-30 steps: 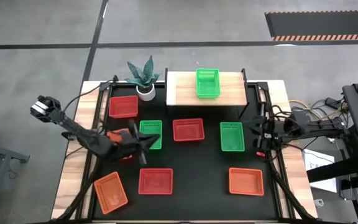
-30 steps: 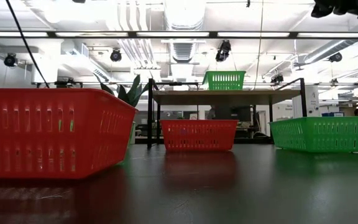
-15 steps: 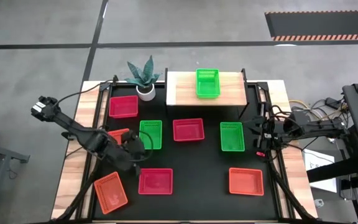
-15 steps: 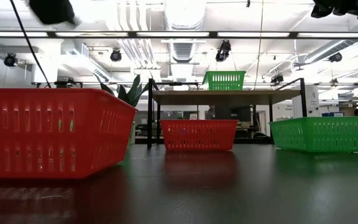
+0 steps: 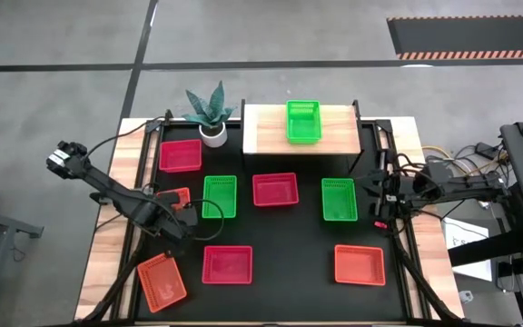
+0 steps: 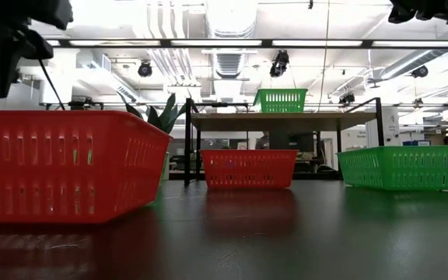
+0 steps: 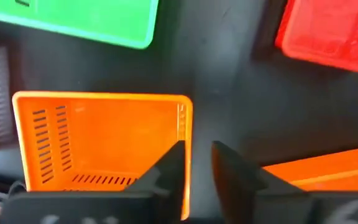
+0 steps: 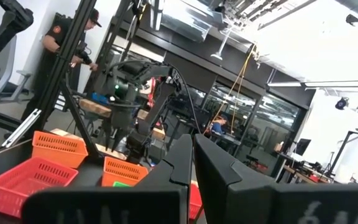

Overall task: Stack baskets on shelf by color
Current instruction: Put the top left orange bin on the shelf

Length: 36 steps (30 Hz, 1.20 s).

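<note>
Sitting at the left-centre of the high frame, an orange basket (image 5: 176, 196) lay on the black table (image 5: 289, 236), partly covered by the left gripper (image 5: 182, 221). In the left wrist view that orange basket (image 7: 101, 143) filled the lower left, and the left fingers (image 7: 169, 169) were parted a little, straddling its right wall without visibly pinching it. A green basket (image 5: 220, 196) lay just beside it, toward the frame's centre. Higher in the frame, the pale shelf (image 5: 266, 129) carried one green basket (image 5: 303, 121). Along the right edge, the right gripper (image 5: 377, 195) hung inside the table's side, fingers (image 8: 185, 158) pressed together on nothing, near another green basket (image 5: 339, 199).
</note>
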### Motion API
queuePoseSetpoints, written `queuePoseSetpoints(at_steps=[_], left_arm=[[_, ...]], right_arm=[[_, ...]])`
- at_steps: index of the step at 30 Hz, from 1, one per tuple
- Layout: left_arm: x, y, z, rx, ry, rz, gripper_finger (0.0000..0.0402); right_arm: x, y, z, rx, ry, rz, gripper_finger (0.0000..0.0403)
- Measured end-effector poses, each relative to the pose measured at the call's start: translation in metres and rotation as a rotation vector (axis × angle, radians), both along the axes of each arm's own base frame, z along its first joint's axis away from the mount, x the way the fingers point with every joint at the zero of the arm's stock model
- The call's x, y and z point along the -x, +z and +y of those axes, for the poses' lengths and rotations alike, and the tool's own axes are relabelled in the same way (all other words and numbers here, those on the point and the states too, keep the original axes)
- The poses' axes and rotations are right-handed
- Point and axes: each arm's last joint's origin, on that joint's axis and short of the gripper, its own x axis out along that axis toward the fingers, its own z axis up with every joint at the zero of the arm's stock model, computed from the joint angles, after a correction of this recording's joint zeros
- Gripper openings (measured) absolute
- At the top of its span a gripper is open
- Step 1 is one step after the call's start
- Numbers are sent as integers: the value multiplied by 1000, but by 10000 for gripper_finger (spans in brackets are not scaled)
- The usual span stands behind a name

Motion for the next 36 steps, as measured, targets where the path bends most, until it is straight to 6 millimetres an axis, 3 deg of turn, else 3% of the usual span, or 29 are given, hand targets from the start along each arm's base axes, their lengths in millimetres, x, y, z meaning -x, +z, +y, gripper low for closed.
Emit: queuePoseSetpoints(at_steps=[5,10,18,30,36], left_arm=[[5,-18,3,-28,13,57,145],[10,-35,5,-42,25,114,180],[10,-37,4,19,17,115,182],[14,-67,6,13,23,123,182],[15,-68,6,10,23,126,148]], right_arm=[[0,0,0,-10,3,-1,11],[0,-1,0,-19,5,12,11],[0,-2,0,-17,5,17,11],[0,-2,0,-27,8,22,11],[0,-2,0,-30,9,22,11]])
